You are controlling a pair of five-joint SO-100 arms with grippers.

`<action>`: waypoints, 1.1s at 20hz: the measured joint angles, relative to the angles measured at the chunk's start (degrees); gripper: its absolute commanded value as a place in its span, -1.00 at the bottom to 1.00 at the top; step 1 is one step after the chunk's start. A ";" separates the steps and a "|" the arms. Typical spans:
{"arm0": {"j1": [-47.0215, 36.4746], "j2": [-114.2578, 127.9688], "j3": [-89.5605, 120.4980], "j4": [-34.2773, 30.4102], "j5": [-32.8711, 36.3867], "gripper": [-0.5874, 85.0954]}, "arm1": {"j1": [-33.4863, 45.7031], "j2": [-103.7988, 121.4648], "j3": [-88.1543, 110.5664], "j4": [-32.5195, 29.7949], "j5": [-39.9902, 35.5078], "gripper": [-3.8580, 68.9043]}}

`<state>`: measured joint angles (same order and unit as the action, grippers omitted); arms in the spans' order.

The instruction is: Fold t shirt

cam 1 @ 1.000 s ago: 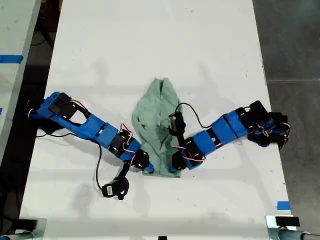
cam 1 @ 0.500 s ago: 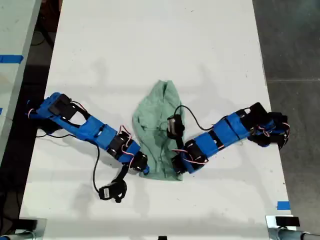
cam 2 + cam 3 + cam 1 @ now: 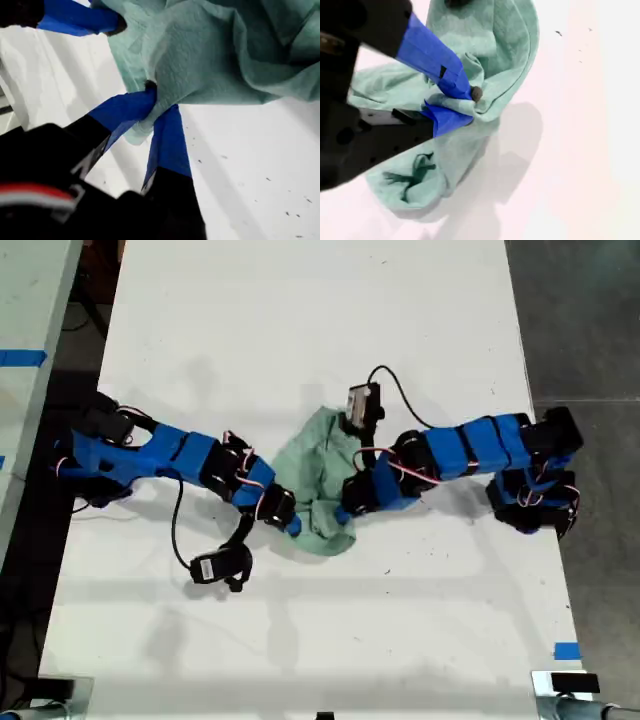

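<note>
Dark folds on t shirt (image 3: 415,172)

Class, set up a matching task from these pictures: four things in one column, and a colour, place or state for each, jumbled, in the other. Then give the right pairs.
Things:
1. t shirt
2. table
3. my first gripper
4. tape

Descriptions:
a. white, bears everything else
b. small blue strip near the exterior view's lower right corner
c. mint green, bunched up
d. shut on a pinch of cloth

Pairs: 1-c, 2-a, 3-d, 4-b
</note>
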<state>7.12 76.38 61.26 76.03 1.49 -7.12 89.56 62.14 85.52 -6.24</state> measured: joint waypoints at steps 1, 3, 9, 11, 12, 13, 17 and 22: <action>-3.08 1.32 0.00 1.85 1.32 -0.99 | 3.16 1.85 0.70 1.14 -1.67 -0.85; -9.40 2.90 0.00 4.39 4.22 -0.99 | 9.40 4.75 2.29 3.25 -5.36 -0.85; -25.58 1.67 -0.09 4.13 12.48 -0.86 | 26.72 5.27 11.87 0.79 -17.93 -0.85; -29.79 -1.32 -0.09 2.37 14.50 -0.69 | 31.11 5.27 16.26 -2.72 -21.18 -0.72; -31.55 -2.99 -0.09 1.67 15.56 -0.66 | 32.87 5.19 17.05 -3.69 -22.41 -0.59; -33.13 -5.10 -0.09 1.05 16.61 -0.64 | 34.37 4.31 17.14 -4.31 -23.73 -0.55; -35.60 -14.24 -0.09 -0.70 18.90 -0.54 | 37.18 -4.04 17.23 -5.98 -26.10 -0.09; -35.95 -16.00 -0.09 1.76 19.07 -0.54 | 39.02 -13.62 13.80 -3.25 -26.81 0.09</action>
<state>-28.83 60.38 61.17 77.78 20.57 31.90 75.94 75.94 82.27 -33.05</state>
